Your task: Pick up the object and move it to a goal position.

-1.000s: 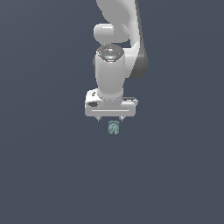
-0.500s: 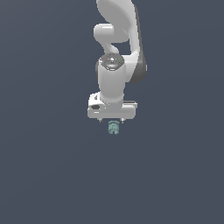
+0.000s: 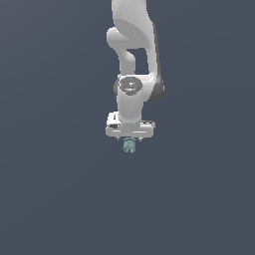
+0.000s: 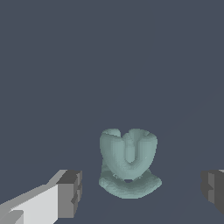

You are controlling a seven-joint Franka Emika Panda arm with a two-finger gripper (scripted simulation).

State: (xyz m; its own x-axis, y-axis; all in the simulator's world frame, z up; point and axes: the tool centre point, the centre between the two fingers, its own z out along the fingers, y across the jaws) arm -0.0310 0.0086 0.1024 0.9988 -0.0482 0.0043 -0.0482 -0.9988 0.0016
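The pincer has dropped closer over the upright object, jaws wide apart, holding nothing.

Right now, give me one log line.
phase: approach | gripper: open, straddling object | object: not gripped | arm: above

In the wrist view the fingers stand wide apart, one on each side of the pale teal object, with a clear gap between each pad and the lump. Around the object, the dark counter lies flat on every side, leaving room for the gripper to pass.
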